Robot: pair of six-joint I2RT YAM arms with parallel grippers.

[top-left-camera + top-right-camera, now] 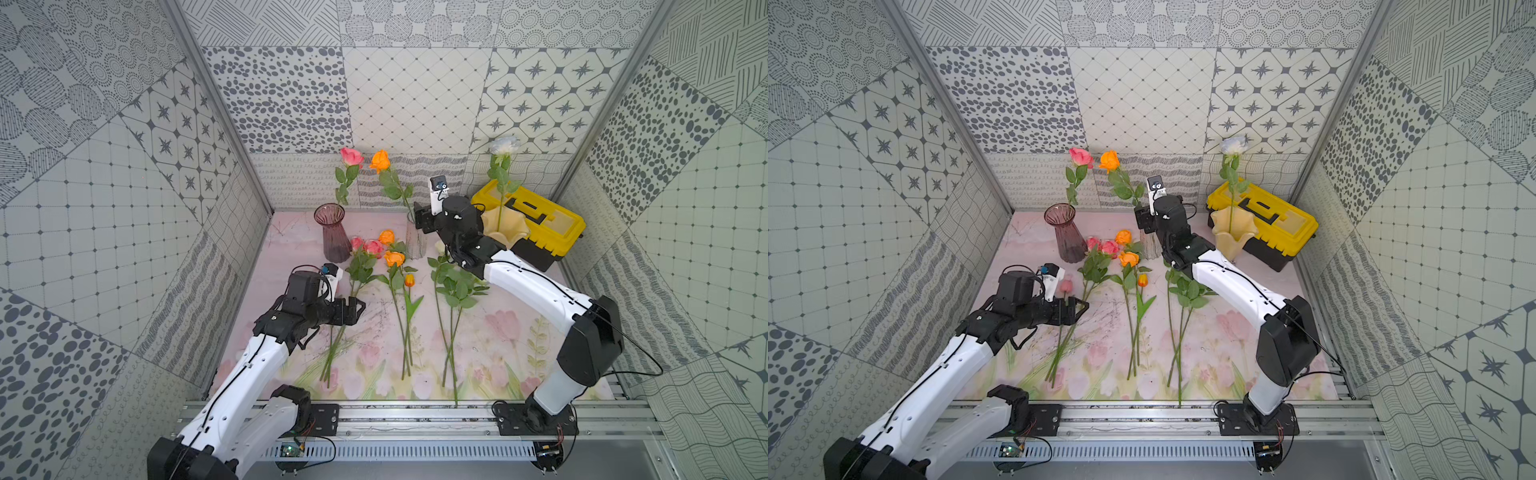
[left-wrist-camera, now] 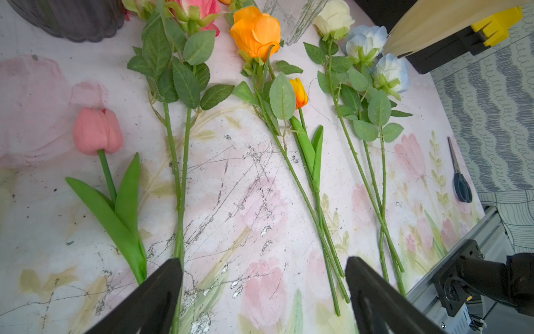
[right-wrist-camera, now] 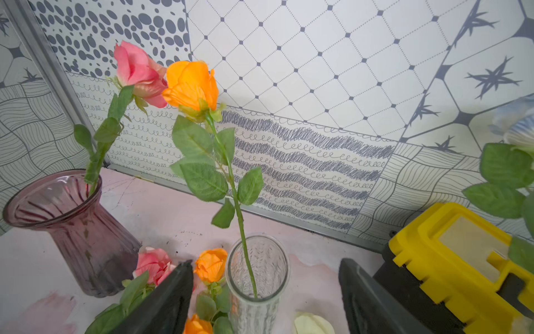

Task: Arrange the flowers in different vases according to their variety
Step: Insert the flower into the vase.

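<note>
Right gripper (image 3: 265, 262) gapes wide astride the clear ribbed vase (image 3: 270, 274) — the orange rose (image 3: 191, 85) stands inside it, seemingly free of both jaws. Left gripper (image 2: 263, 260), also wide, hovers beside the pink rose stems (image 2: 179, 185).

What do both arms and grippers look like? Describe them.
Left arm and right arm: white shell links, black joints, a thin black cable along each. Left gripper and right gripper: black, flat tapered fingers. A white camera housing sits on each wrist.
</note>
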